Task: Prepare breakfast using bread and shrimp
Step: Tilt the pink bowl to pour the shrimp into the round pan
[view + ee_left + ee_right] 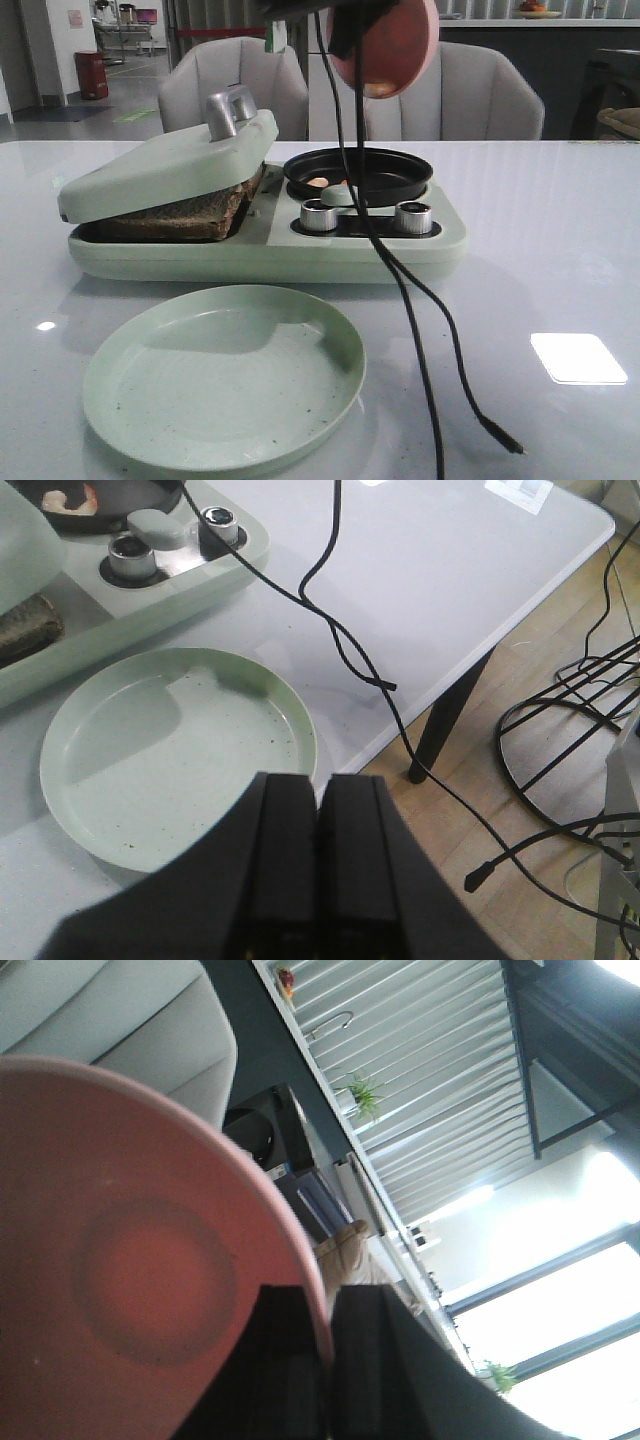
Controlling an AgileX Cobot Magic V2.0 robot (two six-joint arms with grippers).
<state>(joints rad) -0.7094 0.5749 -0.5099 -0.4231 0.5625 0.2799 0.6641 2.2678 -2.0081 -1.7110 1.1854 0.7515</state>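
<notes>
One empty green plate (224, 376) sits nearest, with the bread (180, 215) behind it pressed under the tilted lid (165, 165), and shrimp (318, 182) in the black pan (358, 172) beyond. Risk: the pink dish (385, 45), pinched by its rim in the right gripper (325, 1350) high above the pan, could slip, or its arm snag the dangling cable (400, 290). Only the left wrist view shows the left gripper (318, 860), nearly closed over the table's (450, 570) near edge.

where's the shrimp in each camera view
Front view: the shrimp lies in the black pan, behind the left silver knob.
Left wrist view: the shrimp lies in the same pan, at the picture's edge.
Right wrist view: not in it.
Shared landmark: the two silver knobs.
</notes>
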